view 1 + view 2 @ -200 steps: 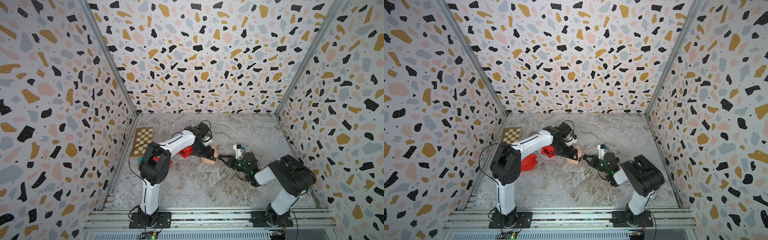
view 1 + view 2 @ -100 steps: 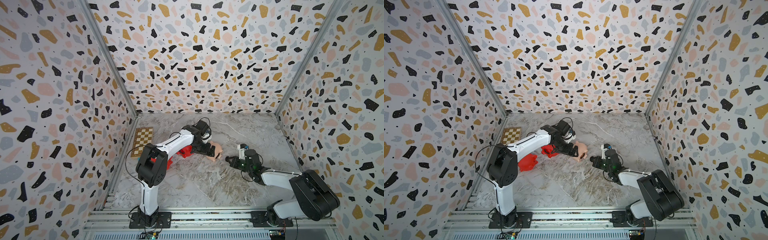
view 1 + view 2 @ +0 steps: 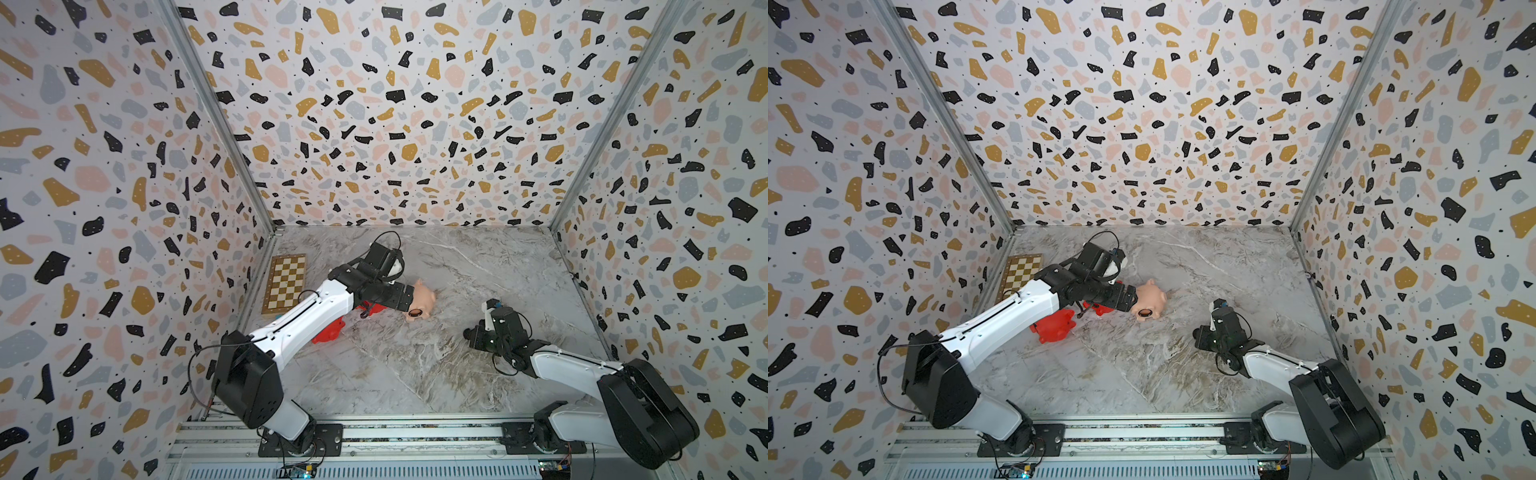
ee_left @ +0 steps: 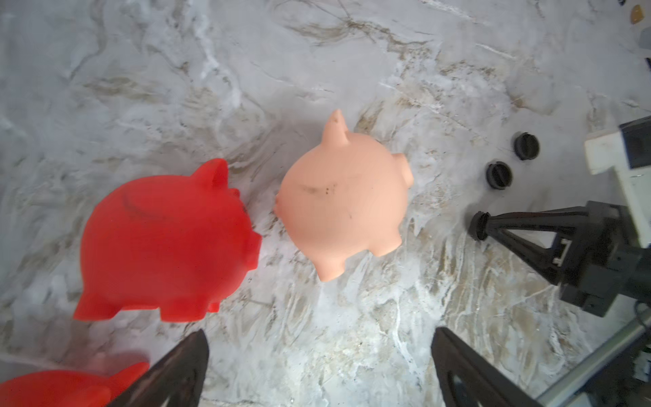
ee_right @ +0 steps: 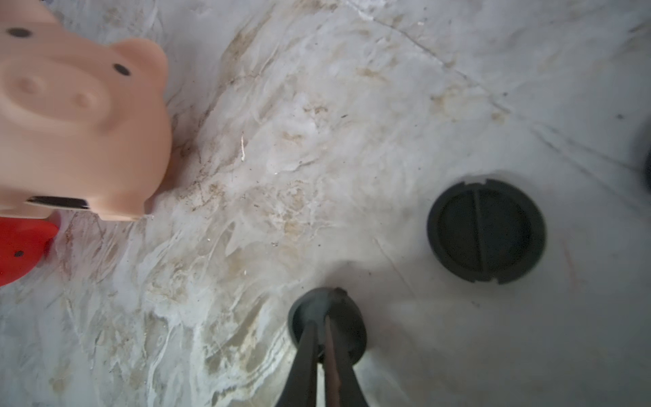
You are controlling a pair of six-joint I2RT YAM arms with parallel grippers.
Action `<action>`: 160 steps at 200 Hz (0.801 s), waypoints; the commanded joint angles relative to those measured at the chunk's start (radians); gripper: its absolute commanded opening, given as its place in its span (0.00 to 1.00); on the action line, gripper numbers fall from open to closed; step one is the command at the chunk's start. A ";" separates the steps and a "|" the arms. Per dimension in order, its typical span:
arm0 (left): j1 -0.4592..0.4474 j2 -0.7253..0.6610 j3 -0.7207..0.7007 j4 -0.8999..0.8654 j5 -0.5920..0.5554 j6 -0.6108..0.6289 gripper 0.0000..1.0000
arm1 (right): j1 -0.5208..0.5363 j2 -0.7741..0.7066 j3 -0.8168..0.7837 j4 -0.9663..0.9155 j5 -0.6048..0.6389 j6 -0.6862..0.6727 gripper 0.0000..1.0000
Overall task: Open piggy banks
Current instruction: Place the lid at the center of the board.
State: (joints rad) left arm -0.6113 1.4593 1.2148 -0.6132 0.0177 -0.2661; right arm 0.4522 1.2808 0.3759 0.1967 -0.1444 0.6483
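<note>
Pale pig: the pale peach-pink plastic piggy bank [image 3: 424,296] lies on its side in the middle of the grey marble-patterned table [image 3: 415,374]. Its dark round belly hole faces the front rail and its snout points toward the right arm.
Red pigs: the first bright red plastic piggy bank [image 4: 169,246] sits just beside the pale one without touching it. The second bright red piggy bank [image 3: 1054,328] is nearer the left wall, partly under the left arm.
Left gripper: the left gripper [image 4: 318,334] hangs over the pale pig with its jaws spread wide and nothing between them.
Right gripper: the right gripper [image 5: 322,317] is low over the table, well apart from the pigs. Its jaws are pinched together on the ridge of a small round black plug [image 5: 350,317]; I cannot tell whether that plug touches the table.
Loose plugs: two more round black plugs [image 4: 499,175] [image 4: 526,146] lie flat on the table near the right gripper.
Left wall: a brown-and-cream chessboard [image 3: 286,282] lies flat along it.
</note>
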 commanded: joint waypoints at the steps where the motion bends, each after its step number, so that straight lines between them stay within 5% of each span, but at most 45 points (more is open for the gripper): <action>1: 0.005 -0.090 -0.079 0.104 -0.148 -0.021 0.99 | -0.004 0.008 0.008 -0.040 0.018 -0.021 0.09; 49: 0.014 -0.272 -0.243 0.189 -0.369 -0.029 0.99 | -0.004 -0.052 0.051 -0.084 0.057 -0.041 0.23; 100: 0.051 -0.382 -0.395 0.333 -0.672 0.043 0.99 | -0.100 -0.085 0.206 -0.170 0.202 -0.172 0.24; 160: 0.242 -0.384 -0.577 0.579 -0.807 0.128 0.99 | -0.199 -0.067 0.195 0.106 0.494 -0.424 0.26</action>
State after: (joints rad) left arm -0.4309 1.0676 0.6876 -0.1833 -0.6941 -0.1871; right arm 0.2745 1.2163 0.5953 0.1593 0.2008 0.3729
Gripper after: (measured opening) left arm 0.988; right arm 0.247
